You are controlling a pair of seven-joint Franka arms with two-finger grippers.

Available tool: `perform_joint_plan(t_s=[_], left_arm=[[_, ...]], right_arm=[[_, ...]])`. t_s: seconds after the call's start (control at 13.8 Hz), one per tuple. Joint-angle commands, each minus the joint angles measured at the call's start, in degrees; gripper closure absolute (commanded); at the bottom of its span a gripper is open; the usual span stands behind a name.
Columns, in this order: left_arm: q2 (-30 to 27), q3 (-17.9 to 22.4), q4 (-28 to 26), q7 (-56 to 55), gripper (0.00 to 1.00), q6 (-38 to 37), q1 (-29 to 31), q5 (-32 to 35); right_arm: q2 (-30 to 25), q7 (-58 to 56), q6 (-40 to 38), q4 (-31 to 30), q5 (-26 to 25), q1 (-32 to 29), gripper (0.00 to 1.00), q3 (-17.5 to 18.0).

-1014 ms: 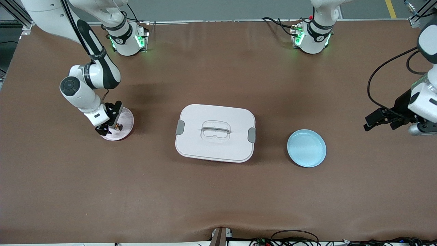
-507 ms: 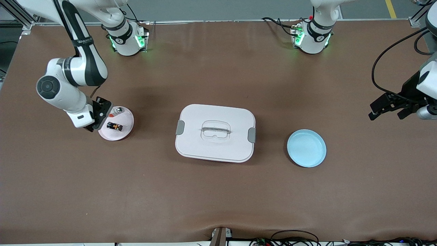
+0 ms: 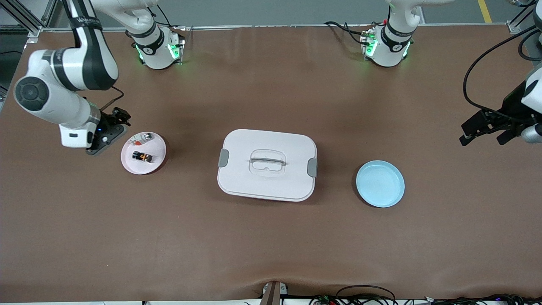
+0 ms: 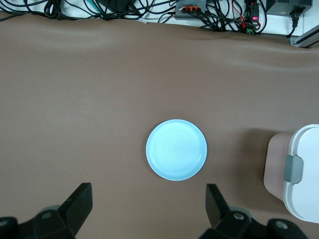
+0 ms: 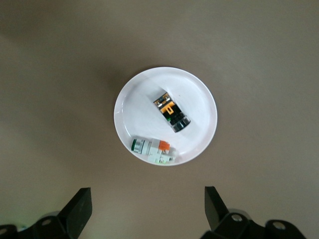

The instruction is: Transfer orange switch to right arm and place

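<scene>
The orange switch (image 3: pixel 142 156) lies on the pink plate (image 3: pixel 155 165), at 5 o'clock from the whitish-silver part (image 3: pixel 141 137). The right gripper (image 3: pixel 111 129) hangs empty over the table at the plate's 10 o'clock, fingers wide. The left gripper (image 3: pixel 487 129), also wide and empty, is rising beside the blue plate (image 3: pixel 380 184). Placement looks complete.

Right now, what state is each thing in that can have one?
orange switch: lying loose on the pink plate
whitish part: lying on the same plate
white box: lid on
blue plate: empty
right gripper: open, beside the pink plate
left gripper: open, empty
</scene>
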Motion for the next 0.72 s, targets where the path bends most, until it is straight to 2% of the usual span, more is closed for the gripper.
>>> perform_joint_plan(t_s=[0.0, 0.14, 0.29, 0.51, 0.65], left_arm=[[-0.3, 0.8, 3.2, 0.5, 0.0, -3.6, -0.5, 1.2], [-0.3, 0.8, 3.4, 0.4, 0.0, -4.0, -0.5, 1.3], [-0.2, 0.8, 3.3, 0.8, 0.0, -5.7, -0.5, 1.5], [-0.4, 0.4, 3.4, 0.9, 0.0, -8.4, -0.5, 3.0], [-0.8, 0.1, 3.3, 0.4, 0.0, -9.4, -0.6, 3.0]], right_arm=[[0.6, 10.2, -6.9, 7.0, -0.3, 0.6, 0.0, 0.0], [1.2, 13.9, -8.7, 10.5, 0.3, 0.5, 0.0, 0.0], [1.8, 20.8, -12.0, 14.6, 3.2, -0.5, 0.0, -0.3], [8.4, 29.8, -22.0, 27.3, 4.1, -0.8, 0.0, -0.4], [10.5, 30.0, -24.7, 31.7, 3.8, -1.1, 0.0, -0.4]])
